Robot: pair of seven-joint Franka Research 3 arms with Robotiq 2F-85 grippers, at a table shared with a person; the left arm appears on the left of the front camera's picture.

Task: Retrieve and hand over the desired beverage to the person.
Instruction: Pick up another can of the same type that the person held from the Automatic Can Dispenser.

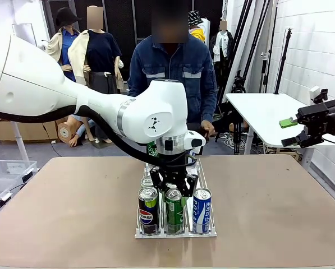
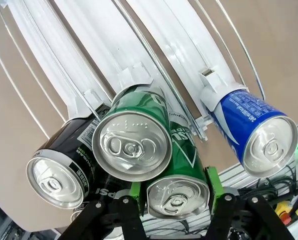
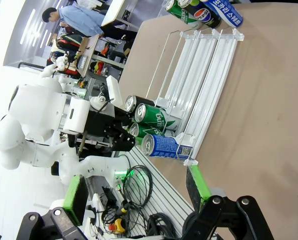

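Observation:
A clear three-lane can rack [image 1: 210,232] stands mid-table. At its near end stand a black Pepsi can [image 1: 148,206], a green can [image 1: 174,212] and a blue can [image 1: 201,210]. My left gripper [image 1: 171,189] reaches down over the middle lane. In the left wrist view the left gripper [image 2: 173,186] is shut on a green can [image 2: 177,199], its green pads [image 2: 135,192] pressing both sides. A second green can [image 2: 139,140] sits just beyond, with the black can [image 2: 59,175] and blue can [image 2: 258,132] beside it. My right gripper [image 1: 289,131] hangs open at the right edge. The person [image 1: 170,67] stands at the far side.
More cans [image 3: 203,11] rest at the rack's far end. A white side table [image 1: 262,112] stands back right and a clear bin [image 1: 4,174] sits on the floor at left. In the right wrist view the right gripper [image 3: 136,192] holds nothing.

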